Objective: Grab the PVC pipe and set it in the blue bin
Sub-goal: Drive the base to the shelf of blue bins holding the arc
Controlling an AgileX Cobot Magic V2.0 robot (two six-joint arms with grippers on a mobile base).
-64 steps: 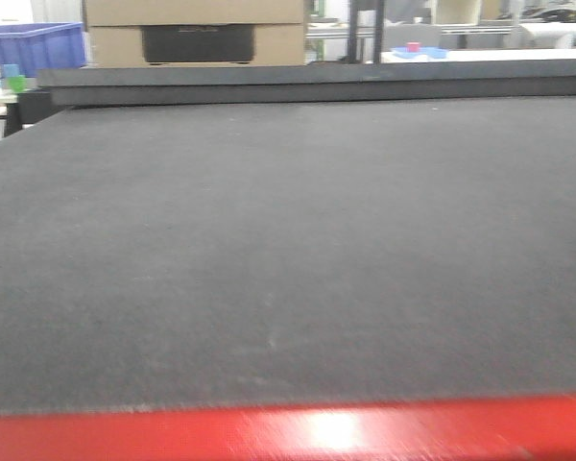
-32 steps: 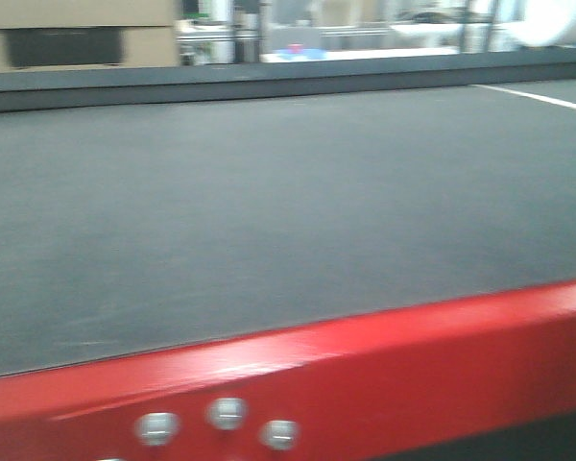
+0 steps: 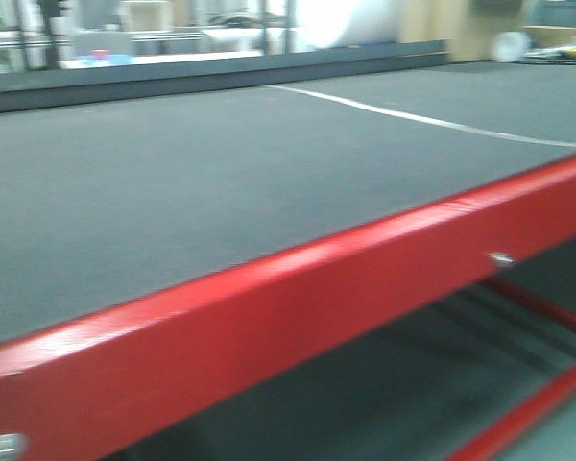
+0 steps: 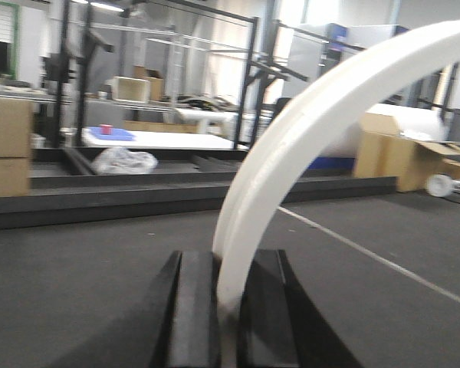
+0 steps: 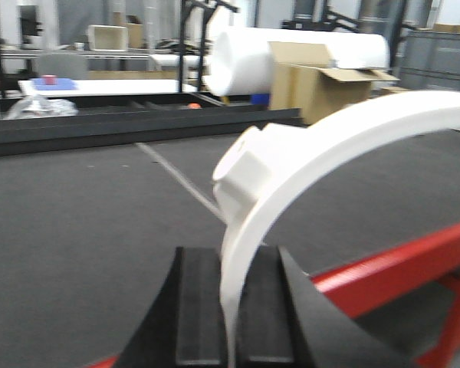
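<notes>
Filling most of the front view, a dark grey matted table top (image 3: pixel 173 192) is shown, slightly blurred, bounded on its near side by a glossy red rail (image 3: pixel 269 317) that slants from 8 o'clock up to 3 o'clock. A thin white line (image 3: pixel 422 120) is marked across the mat towards 2 o'clock, a bolt head (image 3: pixel 500 258) is set in the rail, and thinner red bars (image 3: pixel 542 403) are seen beneath it at 5 o'clock. In the left wrist view, the left gripper (image 4: pixel 228 262) is seen at 6 o'clock, its two black fingers closed narrowly around a white curved PVC pipe (image 4: pixel 299 126), which arcs from between them up to 2 o'clock above the mat. Behind it, a workshop is shown: stacked cardboard boxes (image 4: pixel 8 146) at 9 o'clock, black metal racks (image 4: pixel 253 77) at 12 o'clock and a crumpled plastic bag (image 4: pixel 124 160) at 10 o'clock. In the right wrist view, the right gripper (image 5: pixel 230 257) is likewise clamped on white curved pipe (image 5: pixel 330 138), which carries a thicker fitting near the fingers and sweeps to 3 o'clock over the red rail. A large white roll (image 5: pixel 291 57) and an open cardboard box (image 5: pixel 322 88) are seen at 1 o'clock. Whether both grippers grasp one and the same pipe cannot be told.
</notes>
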